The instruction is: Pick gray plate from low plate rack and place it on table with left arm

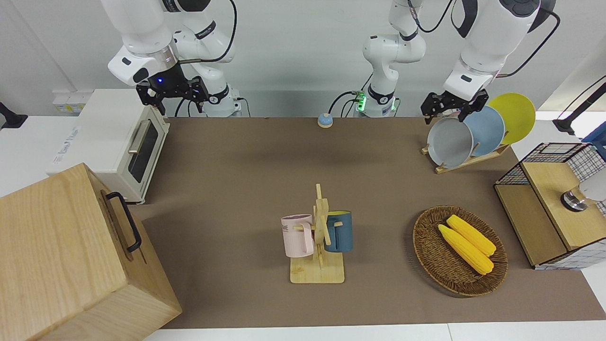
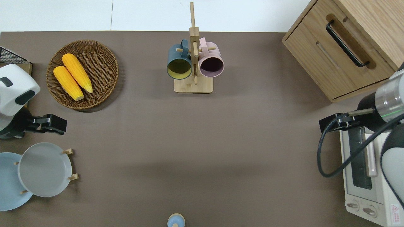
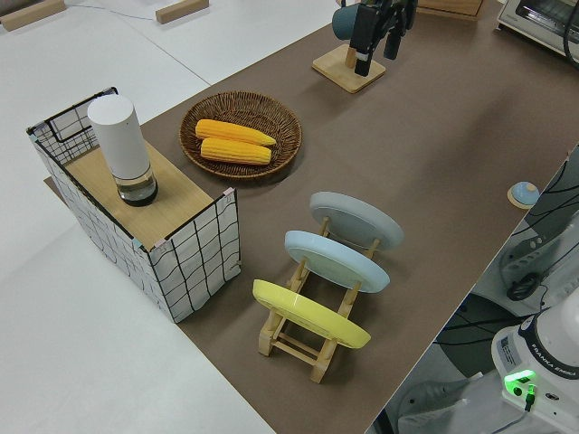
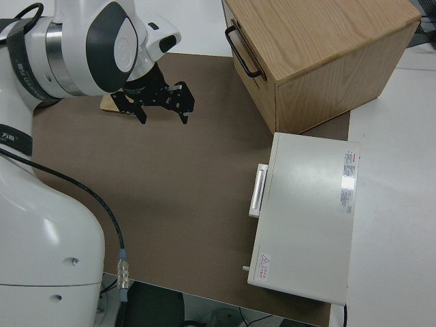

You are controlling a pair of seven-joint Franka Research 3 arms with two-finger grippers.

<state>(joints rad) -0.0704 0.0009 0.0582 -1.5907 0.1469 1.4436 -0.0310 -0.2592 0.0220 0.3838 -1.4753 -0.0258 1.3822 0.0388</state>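
Note:
The gray plate (image 1: 450,142) leans in the slot of the low plate rack (image 1: 466,161) that lies toward the table's middle; it also shows in the overhead view (image 2: 44,170) and the left side view (image 3: 357,220). My left gripper (image 1: 454,106) is open and empty in the air. In the overhead view it (image 2: 50,123) is over the bare brown table (image 2: 189,142), between the rack's pegs (image 2: 71,164) and the corn basket. The rack (image 3: 298,339) stands at the left arm's end. My right gripper (image 4: 160,102) is open, and the arm is parked.
A light blue plate (image 1: 487,130) and a yellow plate (image 1: 513,116) share the rack. A wicker basket (image 1: 426,246) of corn, a wire-sided box (image 1: 554,199), a mug stand (image 1: 318,237), a toaster oven (image 1: 118,142), a wooden cabinet (image 1: 61,255) and a small blue bell (image 1: 325,120) stand around.

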